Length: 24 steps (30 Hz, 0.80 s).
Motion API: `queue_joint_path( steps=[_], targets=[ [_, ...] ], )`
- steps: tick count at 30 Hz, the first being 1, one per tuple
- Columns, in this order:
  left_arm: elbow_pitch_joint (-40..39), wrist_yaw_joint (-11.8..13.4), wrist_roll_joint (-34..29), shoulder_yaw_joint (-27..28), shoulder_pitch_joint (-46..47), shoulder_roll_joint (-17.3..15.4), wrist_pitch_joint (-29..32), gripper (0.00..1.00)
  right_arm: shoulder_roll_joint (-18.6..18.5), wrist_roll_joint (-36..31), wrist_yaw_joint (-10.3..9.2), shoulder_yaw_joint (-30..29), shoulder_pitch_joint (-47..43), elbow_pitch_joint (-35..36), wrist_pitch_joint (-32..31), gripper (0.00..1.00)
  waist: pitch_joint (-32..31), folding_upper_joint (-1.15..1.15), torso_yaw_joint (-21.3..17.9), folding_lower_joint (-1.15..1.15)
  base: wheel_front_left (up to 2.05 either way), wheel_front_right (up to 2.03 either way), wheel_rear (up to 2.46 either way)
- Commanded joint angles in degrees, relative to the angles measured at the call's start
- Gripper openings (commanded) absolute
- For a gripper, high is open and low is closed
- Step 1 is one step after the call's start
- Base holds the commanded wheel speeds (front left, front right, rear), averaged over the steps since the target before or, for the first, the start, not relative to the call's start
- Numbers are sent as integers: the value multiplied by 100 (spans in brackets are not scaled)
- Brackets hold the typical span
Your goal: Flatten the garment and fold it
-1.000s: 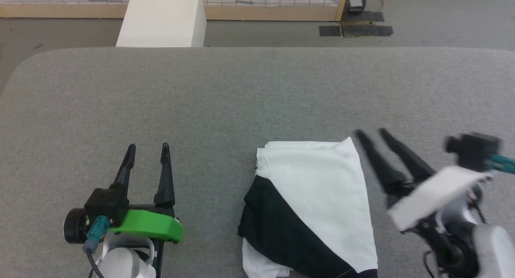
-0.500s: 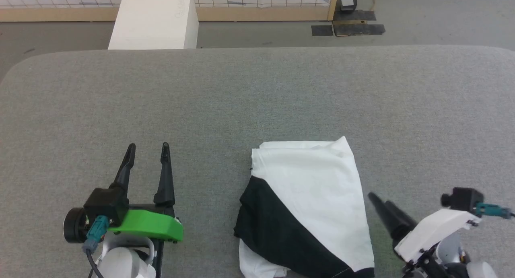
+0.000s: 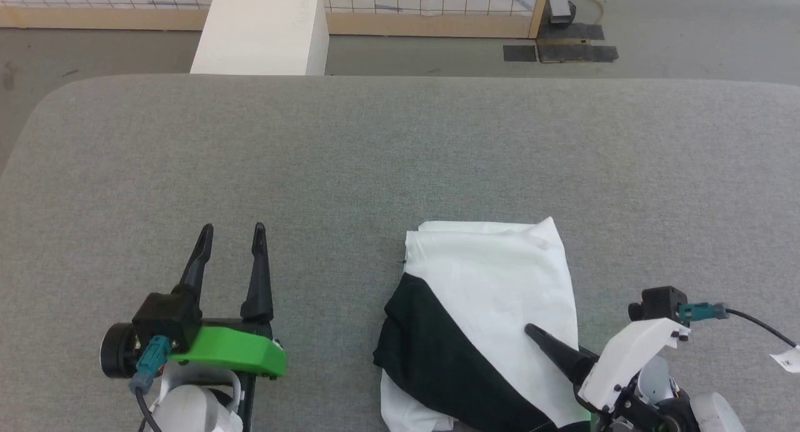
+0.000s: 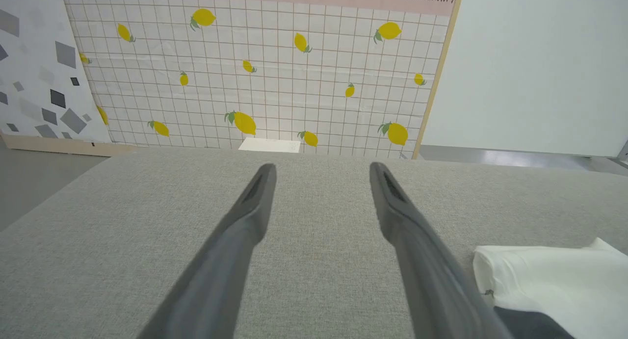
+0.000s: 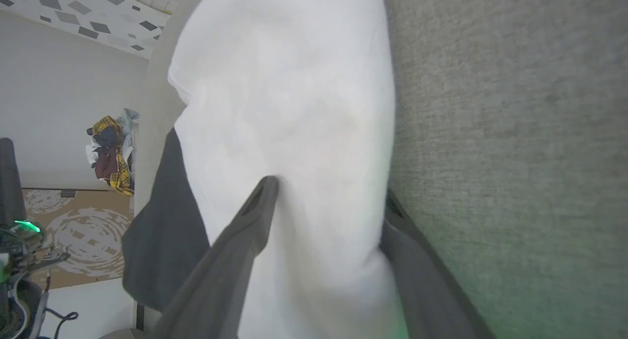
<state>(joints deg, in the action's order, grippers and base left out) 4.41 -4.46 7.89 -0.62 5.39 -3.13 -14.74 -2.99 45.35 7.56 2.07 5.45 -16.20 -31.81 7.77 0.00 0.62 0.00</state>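
1 white cotton garment with a black sleeve panel lies folded into a tall, narrow packet on the grey fabric-covered surface, at 5 o'clock in the head view. Its white layer is smooth with faint creases. The black panel crosses it on a slant from 10 o'clock down to 4 o'clock. A small white fold pokes out under the black at 7 o'clock.

The packet's near end is cut off by the picture's bottom edge. The right wrist view is soft and blurred close in.

The long axis runs 12 to 6 o'clock, with the folded white end at 12.

The right claw is spread across the garment's 3 o'clock edge. 1 of its 2 fingers lies on top of the white cloth; the other is partly hidden at that edge.

The left claw is spread too, over bare surface at 9 o'clock of the garment, well apart from it.
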Motion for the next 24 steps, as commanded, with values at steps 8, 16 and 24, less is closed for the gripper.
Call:
queue_joint_path(
  steps=[8,16,24],
  targets=[
    [-14,41,-18,-3,-34,24,-26,100,11,-600,-8,97,271,202,-120,0,17,0,-116,0,0,0,0],
    [-270,75,-75,111,57,5,-26,100,-658,-2369,-8,646,893,683,-588,0,367,0,-726,0,0,0,0],
    [-600,93,-235,121,322,-34,-26,100,-1819,-3182,-8,991,1777,427,-406,0,895,0,-1529,0,0,0,0]
  ],
)
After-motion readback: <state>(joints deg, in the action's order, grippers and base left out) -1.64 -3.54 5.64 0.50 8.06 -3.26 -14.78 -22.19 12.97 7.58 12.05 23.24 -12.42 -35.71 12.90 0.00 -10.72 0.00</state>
